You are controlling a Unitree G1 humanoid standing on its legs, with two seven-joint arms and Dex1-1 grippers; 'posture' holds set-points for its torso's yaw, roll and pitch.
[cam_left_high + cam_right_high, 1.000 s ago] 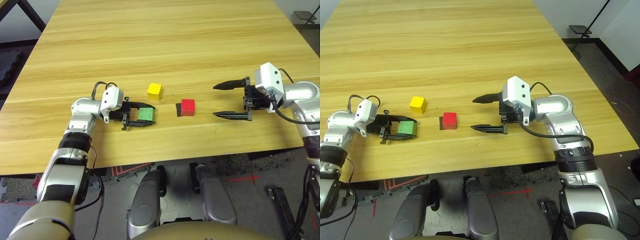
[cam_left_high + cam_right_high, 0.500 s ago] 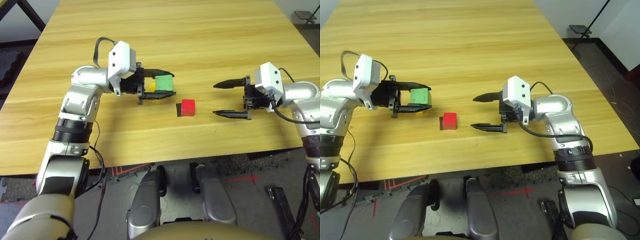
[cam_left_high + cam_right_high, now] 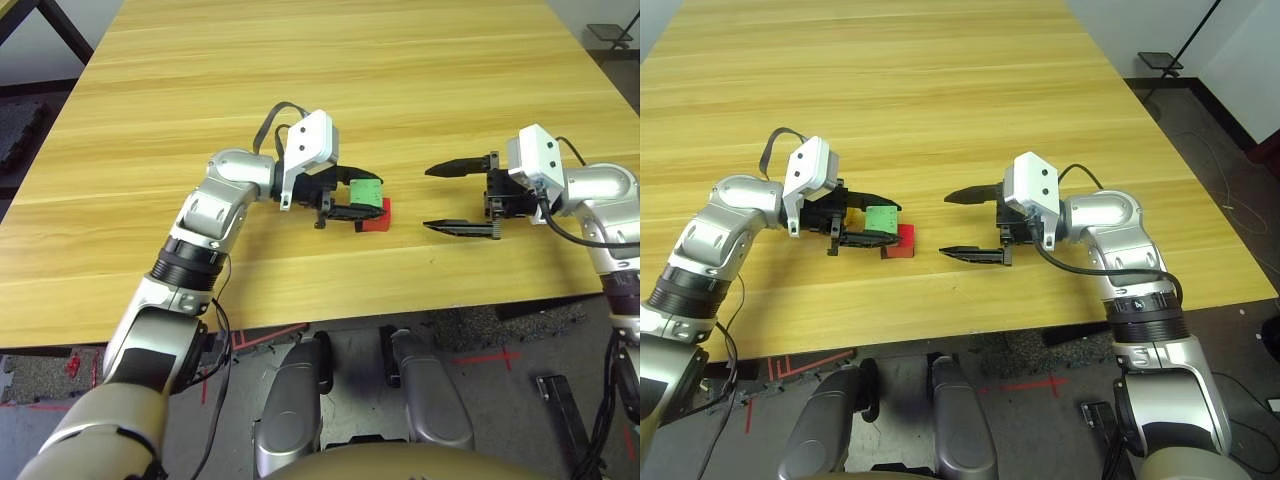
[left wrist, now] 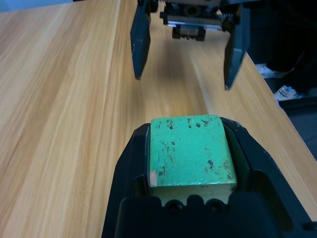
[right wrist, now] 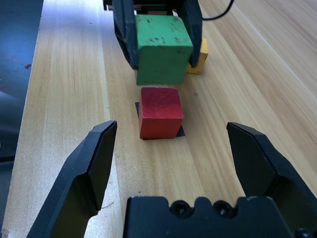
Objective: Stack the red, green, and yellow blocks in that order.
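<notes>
My left gripper [image 3: 362, 201] pinches the green block [image 5: 162, 41] just above the red block [image 5: 160, 112], not yet stacked; the yellow block [image 5: 199, 57] waits behind, and my right gripper [image 3: 445, 198] is spread empty.

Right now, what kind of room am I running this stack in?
Probably a robotics lab or test workspace: a plain wooden table carrying only practice blocks, red tape marks on the speckled floor, and loose cables near a black stand base.
</notes>
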